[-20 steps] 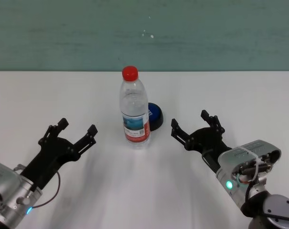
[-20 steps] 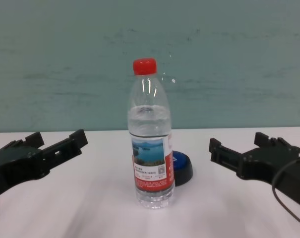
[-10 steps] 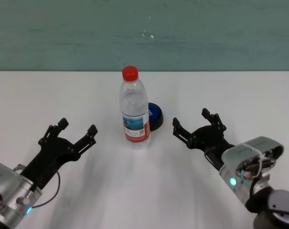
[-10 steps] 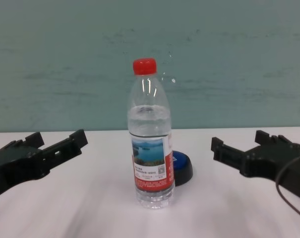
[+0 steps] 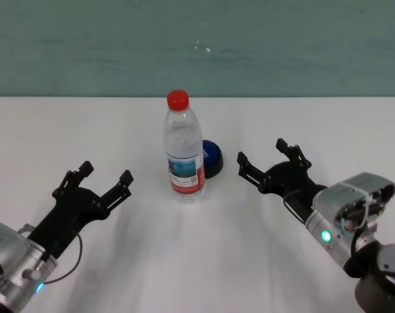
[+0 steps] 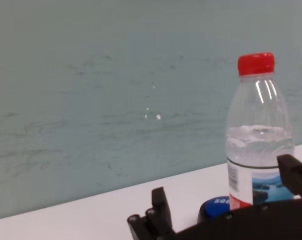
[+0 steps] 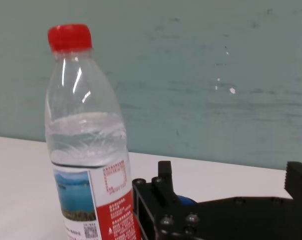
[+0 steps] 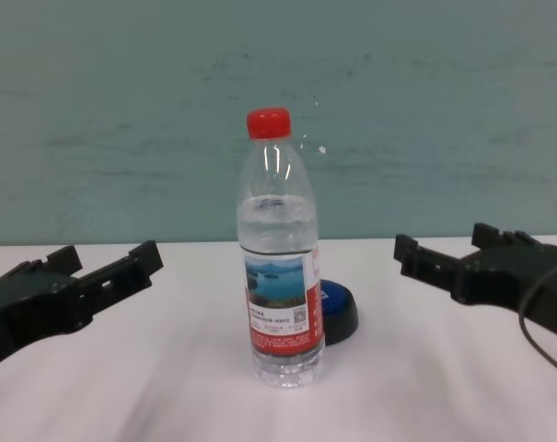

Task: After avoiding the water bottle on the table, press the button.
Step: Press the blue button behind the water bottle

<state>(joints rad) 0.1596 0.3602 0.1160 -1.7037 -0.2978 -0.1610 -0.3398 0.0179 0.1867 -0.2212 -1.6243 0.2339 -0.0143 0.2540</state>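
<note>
in the head view, the water bottle (image 5: 183, 151) stood upright near the middle of the white tabletop (image 5: 197, 261), its red cap on. the button (image 5: 212, 158) sat just behind and to the right of it, partly hidden by the bottle. the left pincer (image 5: 104, 178) hovered well to the left of the bottle, fingers spread wide and holding nothing. the right pincer (image 5: 264, 157) was to the right of the button, near it but apart, fingers also spread wide and empty.

in the left wrist view, the water bottle (image 6: 259, 135) rose past the dark fingers (image 6: 159, 212), and the blue top of the button (image 6: 216, 206) showed low beside the bottle's base.

in the right wrist view, the water bottle (image 7: 88, 145) stood close beside one finger (image 7: 151, 210) of the pincer, with a sliver of the button (image 7: 186, 202) showing behind that finger.

in the chest view, the water bottle (image 8: 278, 258) stood centred, the button (image 8: 336, 311) at its right rear, touching or nearly so. the left pincer (image 8: 108, 261) and right pincer (image 8: 455, 247) sat on either side, both open and clear of the bottle.
</note>
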